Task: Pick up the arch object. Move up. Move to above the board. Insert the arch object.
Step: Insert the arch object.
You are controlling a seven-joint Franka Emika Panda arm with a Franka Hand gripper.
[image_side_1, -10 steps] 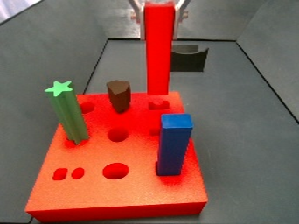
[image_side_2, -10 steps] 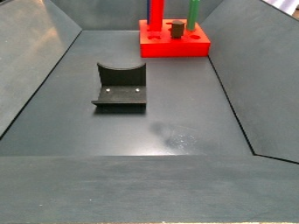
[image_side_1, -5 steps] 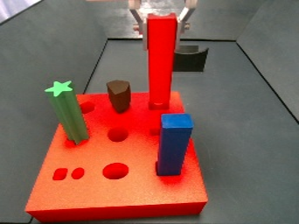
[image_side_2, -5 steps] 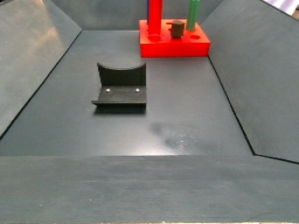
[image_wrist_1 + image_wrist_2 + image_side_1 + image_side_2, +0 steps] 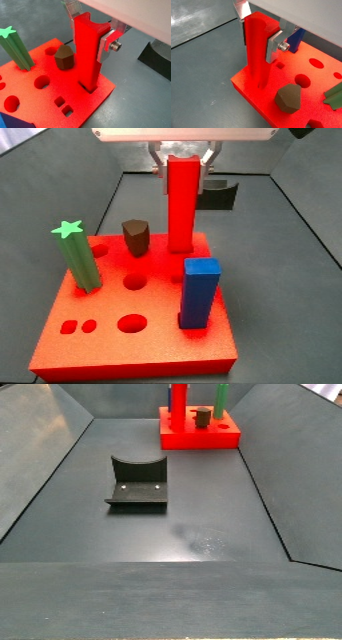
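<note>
The arch object point(image 5: 183, 208) stands upright in a slot of the board point(image 5: 107, 343); the gripper point(image 5: 91, 31) is clamped on its top. At the board's 9 o'clock stands a green star post point(image 5: 76, 256); at 4 o'clock, a blue post point(image 5: 198, 292).

tall red arch object point(image 5: 182, 203) upright, base in slot of red board point(image 5: 80, 343), claw point(image 5: 92, 30) at top.

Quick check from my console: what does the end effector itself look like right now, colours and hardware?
Above the board, the end effector has flat silver plate fingers under a pale, whitish housing. One plate carries a round silver bolt head. No cables or markings show.
</note>
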